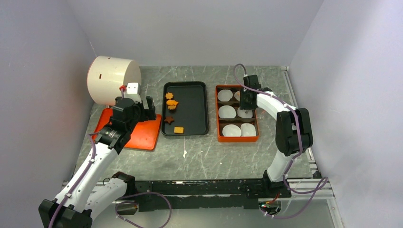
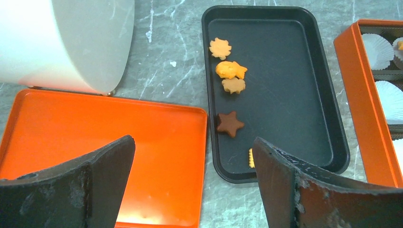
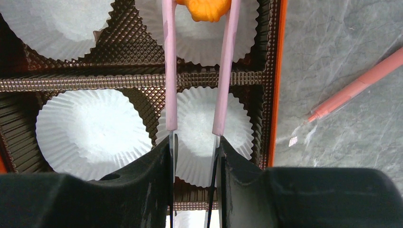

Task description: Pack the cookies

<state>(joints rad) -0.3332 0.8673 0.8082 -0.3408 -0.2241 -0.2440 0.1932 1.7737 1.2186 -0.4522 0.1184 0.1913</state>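
Right wrist: R gripper [image 3: 195,147] near-closed on tweezers [image 3: 169,71] pinching orange cookie [image 3: 205,10].

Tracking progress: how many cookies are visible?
6. Five on the black tray: three orange clustered, a brown star, an orange square. One orange in the tongs above a cup.

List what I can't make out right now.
- Right wrist: the orange cookie in the tweezers is cut off by the top edge; shape unclear.
- Left wrist: the square cookie is mostly hidden by the left gripper finger.
- Top external: the right gripper hides that orange cookie.
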